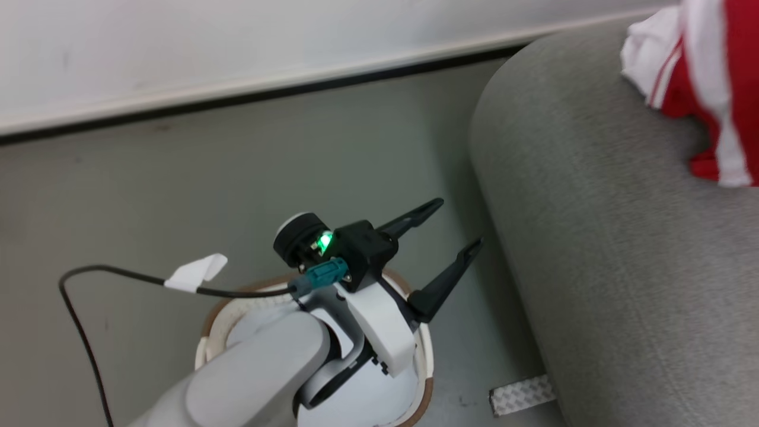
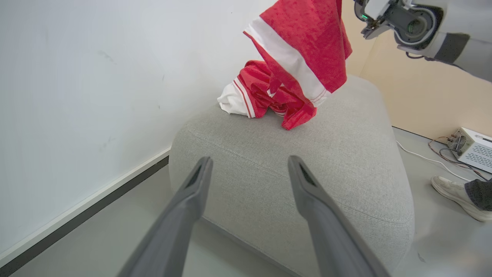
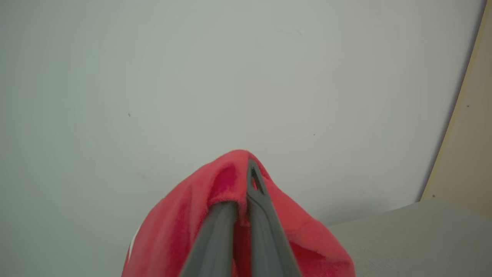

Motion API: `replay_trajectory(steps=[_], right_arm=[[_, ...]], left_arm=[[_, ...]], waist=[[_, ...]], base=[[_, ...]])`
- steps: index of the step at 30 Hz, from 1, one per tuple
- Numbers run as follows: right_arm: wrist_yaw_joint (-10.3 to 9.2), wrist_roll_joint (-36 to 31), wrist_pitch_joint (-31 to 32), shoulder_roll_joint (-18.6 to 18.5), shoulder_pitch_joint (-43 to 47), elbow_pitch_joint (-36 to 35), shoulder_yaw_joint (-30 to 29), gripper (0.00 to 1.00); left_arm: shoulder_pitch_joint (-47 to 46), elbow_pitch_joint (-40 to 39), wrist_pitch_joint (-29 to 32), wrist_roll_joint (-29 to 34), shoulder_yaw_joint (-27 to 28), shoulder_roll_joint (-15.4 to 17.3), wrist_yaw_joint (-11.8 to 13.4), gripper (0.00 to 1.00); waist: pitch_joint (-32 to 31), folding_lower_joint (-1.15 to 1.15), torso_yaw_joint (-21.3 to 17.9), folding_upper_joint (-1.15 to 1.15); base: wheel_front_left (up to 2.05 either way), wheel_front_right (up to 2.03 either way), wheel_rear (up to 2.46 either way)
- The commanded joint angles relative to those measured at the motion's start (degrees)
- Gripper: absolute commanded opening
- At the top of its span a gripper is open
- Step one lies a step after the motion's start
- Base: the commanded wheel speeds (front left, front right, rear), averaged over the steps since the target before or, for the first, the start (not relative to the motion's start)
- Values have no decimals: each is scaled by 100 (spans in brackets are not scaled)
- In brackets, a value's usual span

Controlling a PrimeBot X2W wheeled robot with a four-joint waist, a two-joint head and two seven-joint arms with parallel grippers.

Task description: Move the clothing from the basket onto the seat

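We saw a white wall (image 1: 237, 41) meeting a grey floor (image 1: 267, 166) along a dark baseboard (image 1: 237, 99). A small patterned strip (image 1: 522, 394) lay on that floor. Beside a beige wall (image 2: 423, 96) sat a white vented box (image 2: 474, 149) trailing wires (image 2: 440, 148), with a person's pale shoe (image 2: 453, 194) near it.

Left arm (image 1: 255, 367) reaches forward, jaws spread wide; right arm (image 2: 442, 27) raised, jaws clamped

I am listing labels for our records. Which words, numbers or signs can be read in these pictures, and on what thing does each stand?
No text can be read.
The white tag on the cable: no writing shows.
The white box on the floor: too small to tell.
The clothing: white stripes and panels, no letters.
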Motion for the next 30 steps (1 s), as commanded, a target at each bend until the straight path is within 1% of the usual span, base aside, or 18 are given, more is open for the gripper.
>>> replay_trajectory(steps=[1,5,8,10,12,15,19,20,21,22,23,25,27,30], right_arm=[[-14,-299,36,-146,-386,168,-377,0],[-14,-1024,41,-280,-1052,367,-1516,0],[-14,-1642,126,-298,-1240,475,-2303,0],[-15,-2029,170,-288,-1210,522,-2780,0],[-14,-2461,223,-137,-965,655,-3199,0],[-15,-3013,194,187,-588,840,-3837,0],[-15,-3415,36,667,-165,1037,-4526,0],[-14,-3484,-21,793,-110,1059,-4600,16],[-14,-3484,-21,793,-110,1059,-4600,16],[-14,-3483,-79,907,-71,1037,-4695,39],[-14,-3509,-119,1012,-2,957,-4784,100],[-15,-3547,-155,1199,133,882,-4773,100],[-15,-3477,-166,1349,270,607,-4664,100],[-15,-3330,-155,1585,737,103,-4376,100]], left_arm=[[-128,-3,-40,85,19,33,-26,100],[-292,-42,-123,144,68,44,-42,100],[-328,-52,-177,183,73,73,-49,100],[-373,-55,-203,190,81,96,-46,100],[-367,-38,-243,192,107,122,-32,100],[-303,28,-340,143,137,124,-3,100],[-240,97,-395,73,129,73,8,100],[-231,108,-407,68,130,79,11,100],[-231,108,-407,68,130,79,11,100],[-208,116,-426,57,136,83,22,100],[-183,127,-445,57,141,94,31,100],[-95,161,-505,-6,155,98,44,100],[-3,196,-544,-72,176,104,81,100],[184,279,-594,-157,158,135,97,100]], waist=[[682,-1,423,0],[1056,-1,594,0],[1249,-1,690,0],[1369,-1,736,0],[1433,-1,750,0],[1433,-1,749,0],[1306,-1,710,0],[1266,-1,689,0],[1266,-1,689,0],[1219,-1,663,0],[1162,-1,630,0],[1018,-1,561,0],[855,-1,496,0],[550,-1,439,0]], base=[[0,0,0],[0,0,0],[0,0,0],[0,0,0],[0,0,0],[0,0,0],[0,0,0],[0,0,0],[0,0,0],[0,0,0],[0,0,0],[0,0,0],[0,0,0],[0,0,0]])
